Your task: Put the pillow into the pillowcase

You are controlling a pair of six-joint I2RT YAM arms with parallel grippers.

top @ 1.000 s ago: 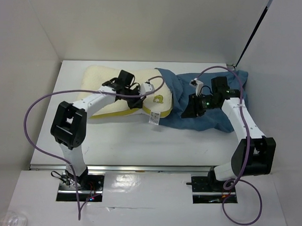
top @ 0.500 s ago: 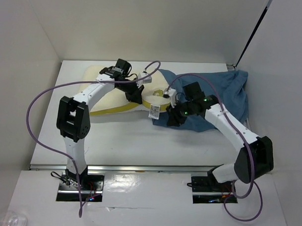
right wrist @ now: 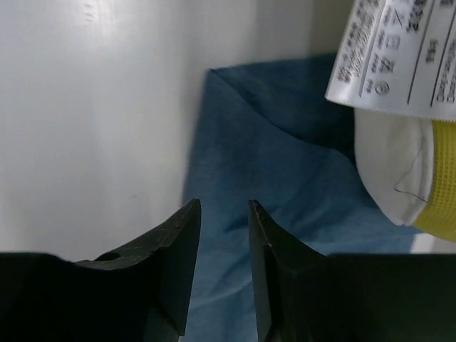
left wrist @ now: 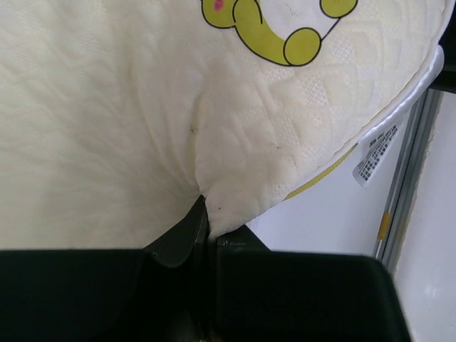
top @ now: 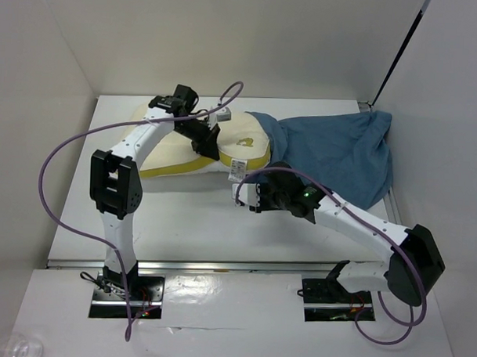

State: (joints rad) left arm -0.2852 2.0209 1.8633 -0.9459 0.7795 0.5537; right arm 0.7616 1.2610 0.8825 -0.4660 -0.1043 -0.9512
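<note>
A white table [top: 190,224] sits inside plain white walls. The pillow [top: 169,151] lies toward 11 o'clock on it and the pillowcase [top: 333,154] spreads toward 2 o'clock. The pillow's 3 o'clock end meets the blue cloth, but I cannot tell whether that end is inside the mouth or how the two overlap there.

The left gripper [left wrist: 205,214] is clamped on a small fold of the pillow's cover, below the emblem [left wrist: 274,28]. The right gripper [right wrist: 224,210] hovers at the pillow's 5 o'clock corner with its jaws a narrow gap apart and nothing between them. It is above the case's edge and just beside the tag [right wrist: 399,57].

Likely risks:
- The left pinch holds only a ridge of the cover, not the pillow's bulk. A firm push toward 3 o'clock could pull the fold free, or bunch the pillow up instead of sliding it
- The case is thin and lies flat on the table. The right jaws may skate over it, or nip both layers together and so seal the mouth
- With the tag so near, a slightly off closing could catch the tag instead of the cloth
- If the mouth is not held open, the pillow will probably just shove the case toward 3 o'clock
</note>
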